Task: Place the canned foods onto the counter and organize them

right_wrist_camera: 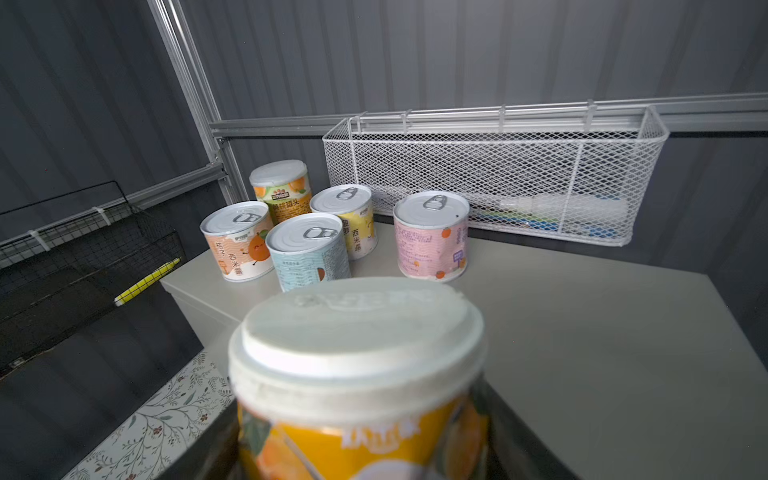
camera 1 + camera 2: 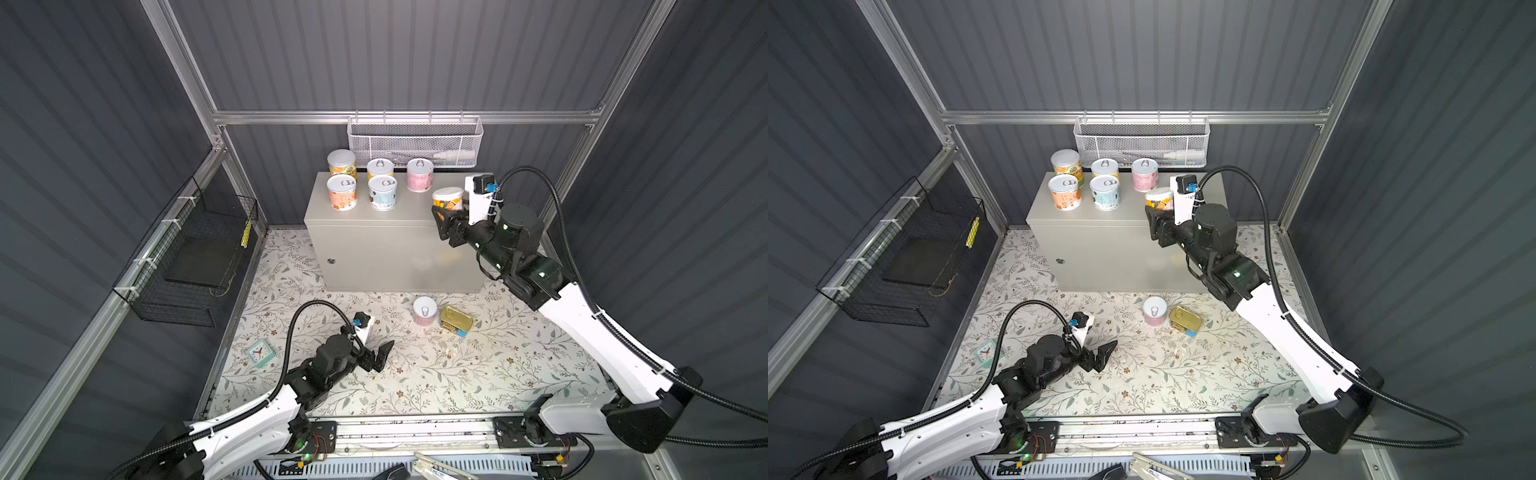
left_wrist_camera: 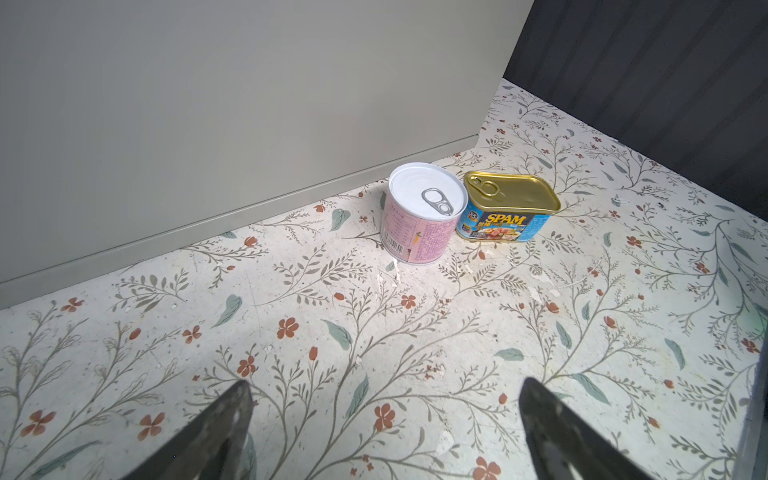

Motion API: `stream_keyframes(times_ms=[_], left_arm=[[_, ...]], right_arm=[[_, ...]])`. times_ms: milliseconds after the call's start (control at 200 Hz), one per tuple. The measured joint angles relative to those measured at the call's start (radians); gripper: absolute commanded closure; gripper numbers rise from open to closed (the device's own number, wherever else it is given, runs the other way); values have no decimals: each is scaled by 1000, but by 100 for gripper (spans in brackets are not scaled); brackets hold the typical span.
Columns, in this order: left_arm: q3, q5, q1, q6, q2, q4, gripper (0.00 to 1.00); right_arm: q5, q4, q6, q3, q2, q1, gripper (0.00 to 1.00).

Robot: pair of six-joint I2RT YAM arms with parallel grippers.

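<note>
Several cans stand grouped at the back left of the counter [image 2: 399, 218], among them a pink can [image 2: 420, 174] and a blue can [image 2: 382, 192]. My right gripper [image 2: 449, 210] is at the counter's front right, opening around an orange can with a white plastic lid [image 2: 448, 198]; the right wrist view shows this orange can [image 1: 357, 374] upright, a finger at each side. A second pink can [image 2: 424, 311] and a gold tin [image 2: 456, 319] stand side by side on the floral floor before the counter. My left gripper [image 2: 380, 355] hovers open and empty, well short of them.
A white mesh basket [image 2: 413, 141] hangs on the back rail just behind the counter. A black wire basket [image 2: 195, 257] is fixed to the left wall. A small teal clock [image 2: 260, 352] lies on the floor left of the left arm.
</note>
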Motion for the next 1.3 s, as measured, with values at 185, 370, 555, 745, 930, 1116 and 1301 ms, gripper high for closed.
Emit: stream_keyframes(times_ms=[185,370,555,745,930,1116,1301], left_arm=[[0,-4,0,0,3,0,0],[0,-16,0,0,6,0,0],[0,-25,0,0,7,0,0],[0,-27,0,0,41,0,0],[4,-26,0,-3,85,1,0],[17,-27,0,-5,114,2,0],[22,-27,0,-7,117,4,0]], right_arm=[[-44,100,-24,10,104,-32,28],[-70,203,-44,81,225,-36,30],[-51,312,-58,142,304,-36,29],[-21,333,-69,175,361,-35,28],[-8,312,-74,159,358,-37,17],[-19,288,-72,83,304,-37,14],[-55,235,-101,61,276,-37,15]])
